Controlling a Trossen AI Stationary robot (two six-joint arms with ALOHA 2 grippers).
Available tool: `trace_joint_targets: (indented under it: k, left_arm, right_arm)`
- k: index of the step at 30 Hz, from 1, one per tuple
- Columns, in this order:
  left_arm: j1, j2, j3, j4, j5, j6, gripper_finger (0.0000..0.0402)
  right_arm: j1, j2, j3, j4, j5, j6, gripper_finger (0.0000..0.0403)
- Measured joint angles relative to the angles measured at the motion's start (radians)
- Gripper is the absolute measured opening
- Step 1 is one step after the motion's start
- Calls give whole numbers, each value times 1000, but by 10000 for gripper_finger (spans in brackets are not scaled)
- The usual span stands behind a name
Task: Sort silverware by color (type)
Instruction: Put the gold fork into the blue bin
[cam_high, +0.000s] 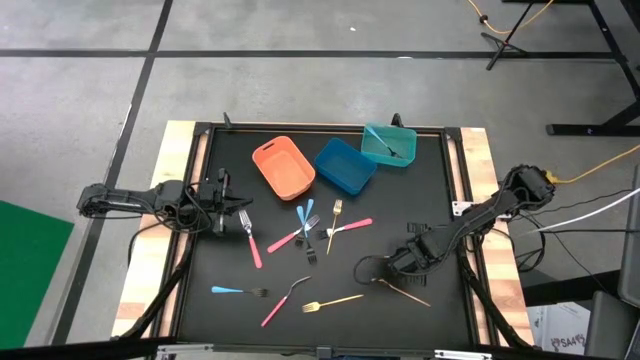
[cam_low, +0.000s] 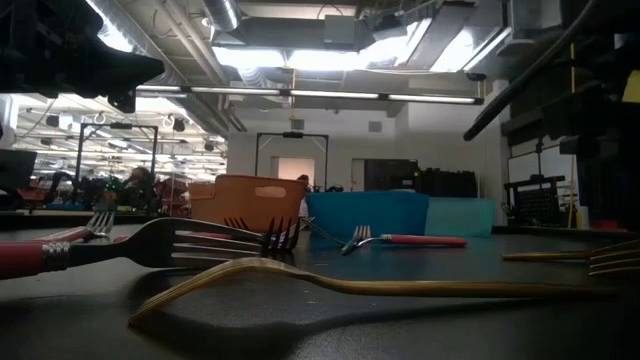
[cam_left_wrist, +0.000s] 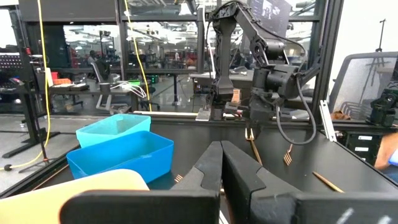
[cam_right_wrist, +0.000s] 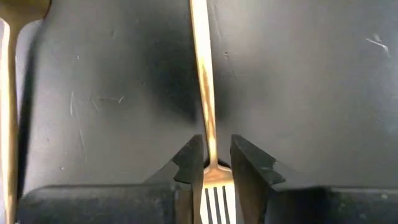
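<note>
While my right pincer (cam_high: 381, 279) sits low at five o'clock on the counter (cam_high: 420, 180), the high view shows my left pincer (cam_high: 243, 222) waiting shut at nine o'clock. In the right wrist view, my jaws are narrowly parted, straddling the gold fork (cam_right_wrist: 204, 93) at its neck. I judge a straight, slow lift best, keeping the handle level before carrying it binward.

Dim table-level view, glaring ceiling strip lights (cam_low: 330, 95), blurred foreground, soft shadows on mat
</note>
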Motion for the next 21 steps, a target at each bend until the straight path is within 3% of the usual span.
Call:
trace_joint_targets:
  k: [7,21]
  left_arm:
    - [0,0,0,0,0,0,0]
    - [0,0,0,0,0,0,0]
  right_arm:
    - [0,-6,-100,87,-82,0,72]
    - [0,-8,-113,106,-54,0,72]
